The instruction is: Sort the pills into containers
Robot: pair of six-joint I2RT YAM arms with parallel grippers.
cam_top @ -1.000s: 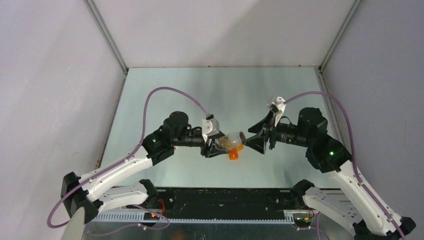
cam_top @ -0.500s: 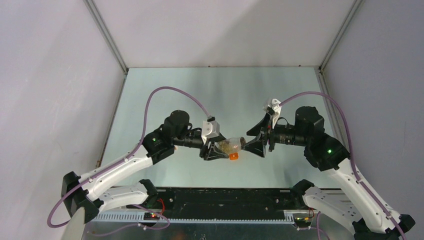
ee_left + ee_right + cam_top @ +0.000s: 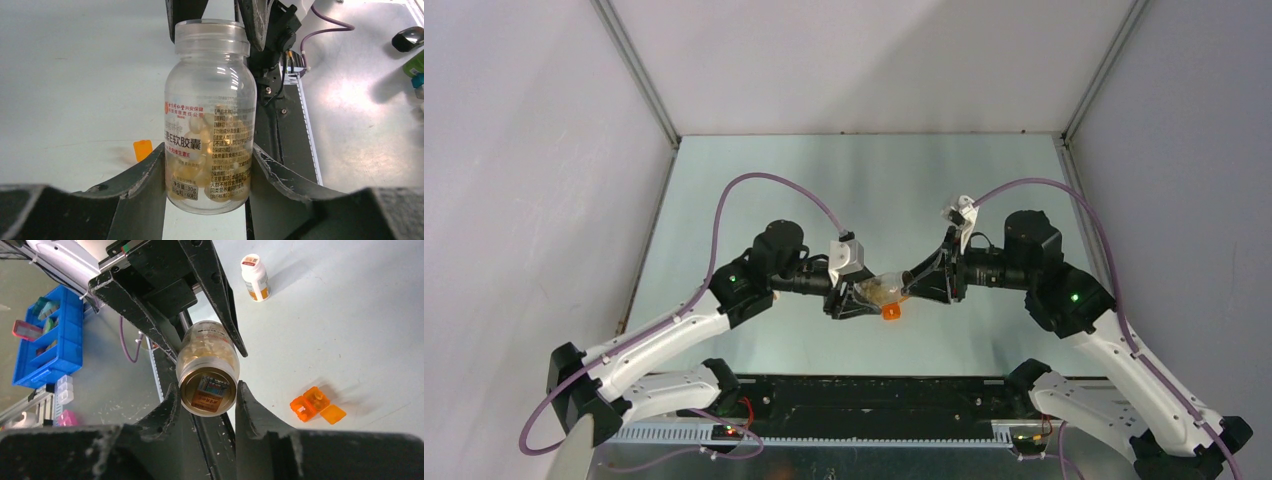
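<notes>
Above the middle of the table (image 3: 854, 180), the left gripper (image 3: 207, 150) pinches the body of a clear bottle (image 3: 210, 95) of yellow capsules, holding it sideways in the air. The right gripper (image 3: 206, 390) straddles its cap (image 3: 207, 395), with the fingers just beside or touching it; whether they truly grip cannot be told. The cap looks to be still on. The orange pill box (image 3: 316, 405) lies open on the table beneath, so sorting seems barely begun: uncapping, pouring and dividing are all left.
</notes>
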